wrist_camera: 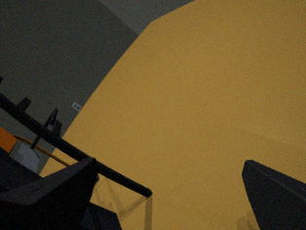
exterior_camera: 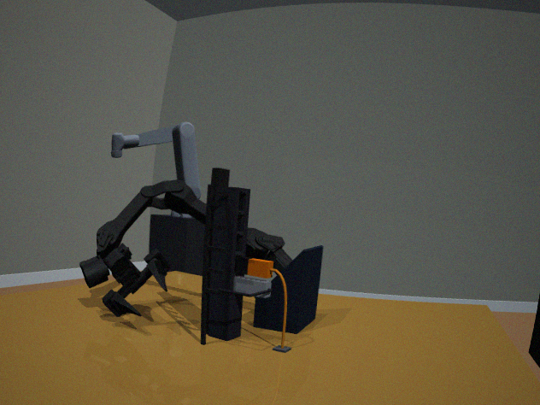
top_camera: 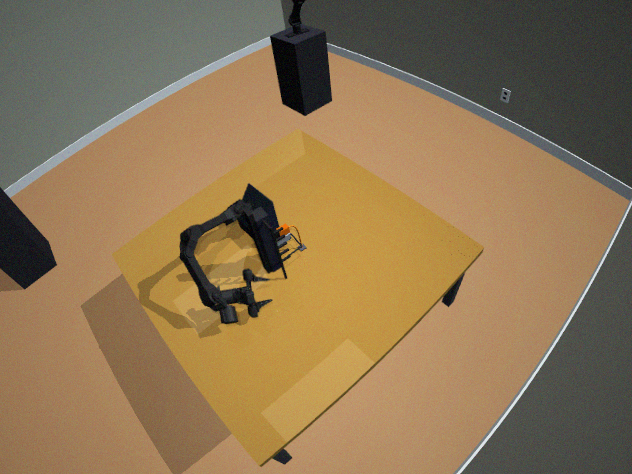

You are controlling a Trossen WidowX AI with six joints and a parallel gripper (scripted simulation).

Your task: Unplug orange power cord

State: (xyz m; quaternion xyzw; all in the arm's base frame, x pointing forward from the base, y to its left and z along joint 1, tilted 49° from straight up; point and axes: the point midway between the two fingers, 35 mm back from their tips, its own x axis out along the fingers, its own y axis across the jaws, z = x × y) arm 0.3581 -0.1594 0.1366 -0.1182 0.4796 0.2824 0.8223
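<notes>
The gripper (exterior_camera: 141, 285) is held wide apart with nothing between its fingers, low over the table (exterior_camera: 392, 357) and well apart from the dark stand (exterior_camera: 224, 261). The orange plug (exterior_camera: 260, 267) is seated, apparently, in the black strip (exterior_camera: 253, 285); its cord (exterior_camera: 284, 305) hangs down to the table.

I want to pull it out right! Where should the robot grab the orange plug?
Probably grip the orange plug by its boxy body, fingers on its two flat sides, not the thin cord. Come from the open side facing away from the upright power strip, since it sticks out there. The gripper is open, away from it.
</notes>
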